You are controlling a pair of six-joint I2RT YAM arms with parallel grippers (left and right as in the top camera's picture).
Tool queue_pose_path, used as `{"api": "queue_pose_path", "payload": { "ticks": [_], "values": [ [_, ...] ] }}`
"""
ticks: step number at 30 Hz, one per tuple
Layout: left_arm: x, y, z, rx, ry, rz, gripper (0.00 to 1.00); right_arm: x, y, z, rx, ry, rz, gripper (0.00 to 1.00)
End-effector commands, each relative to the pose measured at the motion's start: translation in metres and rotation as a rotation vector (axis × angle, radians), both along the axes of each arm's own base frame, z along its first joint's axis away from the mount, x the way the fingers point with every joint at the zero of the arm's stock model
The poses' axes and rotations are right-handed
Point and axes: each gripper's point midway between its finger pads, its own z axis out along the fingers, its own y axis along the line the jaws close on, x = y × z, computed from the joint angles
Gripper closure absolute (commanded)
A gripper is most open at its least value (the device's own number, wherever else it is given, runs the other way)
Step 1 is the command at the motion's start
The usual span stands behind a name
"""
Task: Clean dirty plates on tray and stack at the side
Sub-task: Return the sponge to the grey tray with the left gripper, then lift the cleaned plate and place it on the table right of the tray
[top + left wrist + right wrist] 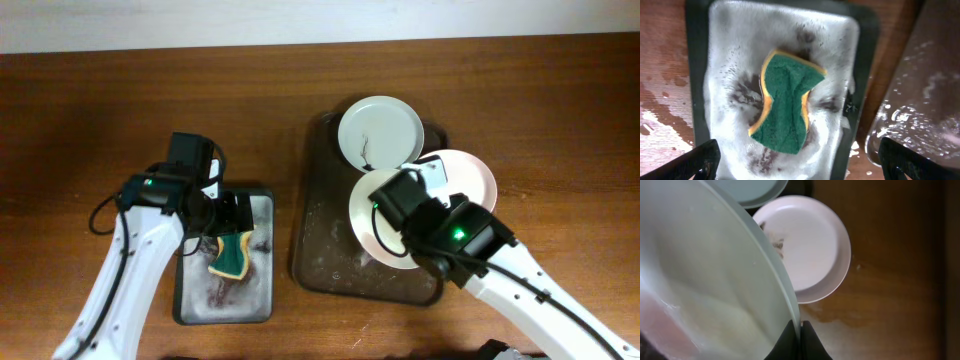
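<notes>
The dark brown tray (318,255) lies mid-table, wet. One white plate (380,133) with a dark smear sits at its far end; it also shows in the right wrist view (752,190). A second plate (472,172) lies at the tray's right edge, partly over the wood, with a smear near its rim (810,250). My right gripper (422,178) is shut on the rim of the third plate (372,228) and holds it tilted above the tray; the jaws (800,330) pinch the rim of this plate (705,280). My left gripper (215,215) is open and empty above a sponge (785,102).
The green and yellow sponge (232,255) lies in a smaller grey metal tray (262,300) full of foam, left of the brown tray. The grey tray (697,75) fills the left wrist view, the brown tray's wet corner (930,100) beside it. A wet patch (840,315) marks the wood.
</notes>
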Motion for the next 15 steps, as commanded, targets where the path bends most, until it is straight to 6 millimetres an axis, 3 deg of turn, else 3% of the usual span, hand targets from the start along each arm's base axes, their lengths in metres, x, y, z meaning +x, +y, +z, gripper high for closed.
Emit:
{"api": "queue_pose_path", "payload": {
  "ticks": [1, 8, 15],
  "values": [
    [0.001, -0.001, 0.017, -0.017, -0.060, -0.004, 0.00, 0.005, -0.002, 0.029, -0.105, -0.146, 0.001, 0.96],
    [0.002, -0.001, 0.017, -0.017, -0.063, -0.004, 0.00, -0.001, 0.019, 0.060, -0.269, -0.308, 0.122, 0.96],
    [0.002, -0.001, 0.017, -0.018, -0.063, -0.004, 0.00, -0.011, 0.035, 0.067, -0.309, -0.347, 0.207, 0.96]
  ]
}}
